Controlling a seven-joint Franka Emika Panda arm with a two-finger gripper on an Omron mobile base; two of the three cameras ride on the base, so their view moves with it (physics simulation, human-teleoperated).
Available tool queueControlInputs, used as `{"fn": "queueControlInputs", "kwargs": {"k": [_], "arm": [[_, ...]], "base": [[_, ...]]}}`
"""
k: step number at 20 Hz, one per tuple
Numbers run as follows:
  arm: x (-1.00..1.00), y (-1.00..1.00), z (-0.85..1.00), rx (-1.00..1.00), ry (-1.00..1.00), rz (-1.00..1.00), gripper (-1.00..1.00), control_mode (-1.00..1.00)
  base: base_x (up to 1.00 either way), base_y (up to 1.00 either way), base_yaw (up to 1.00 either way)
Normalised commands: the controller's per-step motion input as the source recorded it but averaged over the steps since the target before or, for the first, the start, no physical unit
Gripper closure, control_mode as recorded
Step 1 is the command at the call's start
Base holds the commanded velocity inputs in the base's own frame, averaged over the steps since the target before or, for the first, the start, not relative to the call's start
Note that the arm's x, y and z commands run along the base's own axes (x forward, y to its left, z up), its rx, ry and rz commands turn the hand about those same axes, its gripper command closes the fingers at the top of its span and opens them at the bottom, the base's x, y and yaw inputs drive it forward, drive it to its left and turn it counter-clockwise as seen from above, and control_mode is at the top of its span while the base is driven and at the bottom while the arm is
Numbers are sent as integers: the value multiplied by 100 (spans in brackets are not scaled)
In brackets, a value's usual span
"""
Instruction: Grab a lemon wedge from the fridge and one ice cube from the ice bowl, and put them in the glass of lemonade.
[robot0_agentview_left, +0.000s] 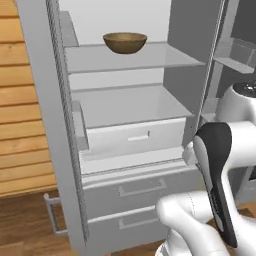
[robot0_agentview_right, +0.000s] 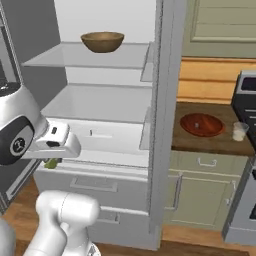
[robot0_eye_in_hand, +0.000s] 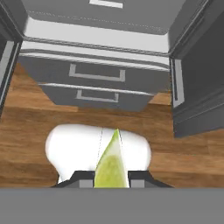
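In the left base view, the fridge (robot0_agentview_left: 127, 135) stands open, its left door edge running down beside the wooden wall. A tan wooden bowl (robot0_agentview_left: 125, 42) sits on the upper glass shelf, and below that are a bare shelf, a white crisper drawer and two grey lower drawers (robot0_agentview_left: 140, 192) with bar handles. The arm rises at the lower right, its black-and-white forearm bending upward in front of the fridge's right door.

In the right base view, the arm's round joint fills the left edge and the white hand reaches out level to the right, in front of the crisper drawer. Just under the hand, a small yellow-green bit of the lemon wedge (robot0_agentview_right: 51, 163) peeks out. Further right, past the fridge's open right door, the reddish-brown ice bowl (robot0_agentview_right: 202, 124) lies on the wooden counter (robot0_agentview_right: 210, 142), with a tiny pale speck inside that may be an ice cube, too small to tell. The glass of lemonade (robot0_agentview_right: 240, 131) stands just beside the bowl on its right, apart from it.

In the hand view, the hand points down at the wooden floor before the fridge's lower drawers. The gripper (robot0_eye_in_hand: 112, 180) is closed narrowly on the wedge, which stands point-up between the two dark fingertips (robot0_eye_in_hand: 85, 181), its pale green flesh facing the camera.
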Motion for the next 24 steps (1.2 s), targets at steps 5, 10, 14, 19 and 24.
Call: {"fn": "queueControlInputs", "kwargs": {"k": [5, 10, 14, 19, 24], "arm": [[0, 0, 0, 0, 0, 0, 100, 100], [0, 0, 0, 0, 0, 0, 100, 100], [0, 0, 0, 0, 0, 0, 100, 100], [0, 0, 0, 0, 0, 0, 100, 100], [0, 0, 0, 0, 0, 0, 100, 100]], "base": [[-58, -37, -61], [-35, -1, -75], [-44, -6, -85], [-36, -48, -74], [15, -100, -47]]}}
